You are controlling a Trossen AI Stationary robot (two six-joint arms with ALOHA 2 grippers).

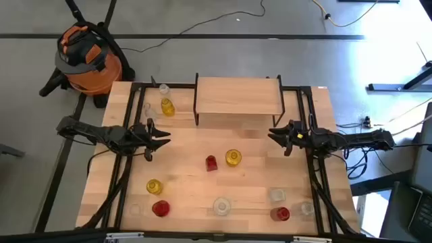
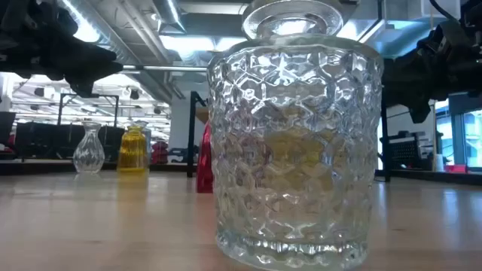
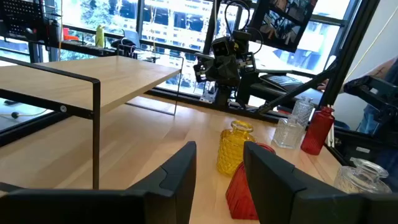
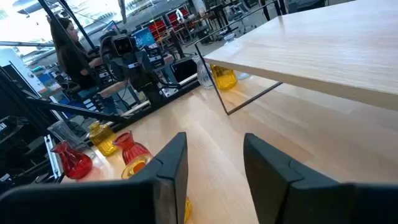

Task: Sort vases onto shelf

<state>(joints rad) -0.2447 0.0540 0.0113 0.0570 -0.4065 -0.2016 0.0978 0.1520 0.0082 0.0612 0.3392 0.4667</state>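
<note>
Vases (image 1: 211, 163) are sitting scattered over the worktop (image 1: 182, 155), shelf (image 1: 237, 96) bare, while your left gripper (image 1: 162, 135) and right gripper (image 1: 273, 135) are hovering with jaws apart, risking toppling neighbours when reaching into the clusters.

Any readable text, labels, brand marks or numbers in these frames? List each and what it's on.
None readable in any view.
Orange and black shop vacuum beside the table: no legible marking from above.
Big clear faceted glass vase in the low view: pattern only, no label.
Light-wood shelf on black legs: bare.
Screens in the room behind, right wrist view: too small to read.
</note>
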